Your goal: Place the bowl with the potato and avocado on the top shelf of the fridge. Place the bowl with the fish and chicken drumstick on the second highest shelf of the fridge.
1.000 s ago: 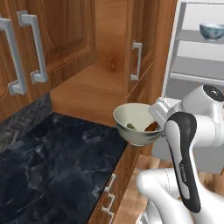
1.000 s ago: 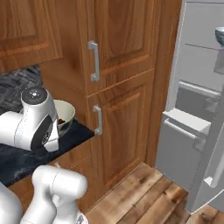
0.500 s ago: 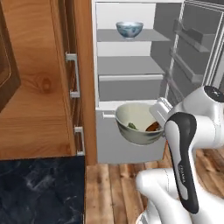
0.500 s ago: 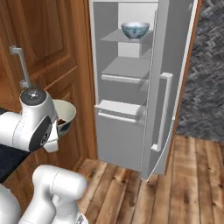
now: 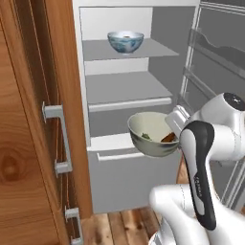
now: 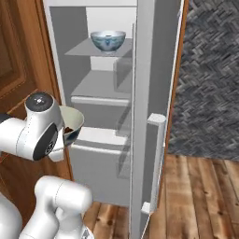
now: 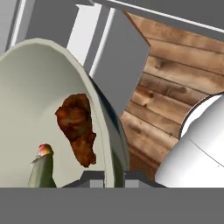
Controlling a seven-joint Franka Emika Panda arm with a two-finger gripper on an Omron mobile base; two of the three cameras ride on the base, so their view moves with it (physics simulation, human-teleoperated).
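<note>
Bowl with the fish and chicken drumstick (image 5: 153,134): we see it, pale greenish, held up in front of the open fridge (image 5: 119,158), about level with the white drawer (image 5: 129,143) and below the two grey shelves. Our gripper (image 7: 114,177) pinches the bowl's rim, one fingertip (image 7: 94,178) inside the wall and the other outside. In the hand view we note the reddish-brown chicken drumstick (image 7: 78,127) lying against the inner wall, with the greenish-grey fish (image 7: 41,168) just beside it, lower and to the left. A second bowl (image 5: 125,42), blue-patterned, sits on the top shelf (image 5: 158,48); what it holds we cannot make out. Second shelf (image 5: 124,86) lies bare beneath it. Fridge door (image 6: 149,116) stands open at the right, edge-on in the right base view. Wooden cabinet (image 5: 28,143) with metal handles (image 5: 60,139) stands near at left; wood-plank floor (image 6: 200,191) below.
</note>
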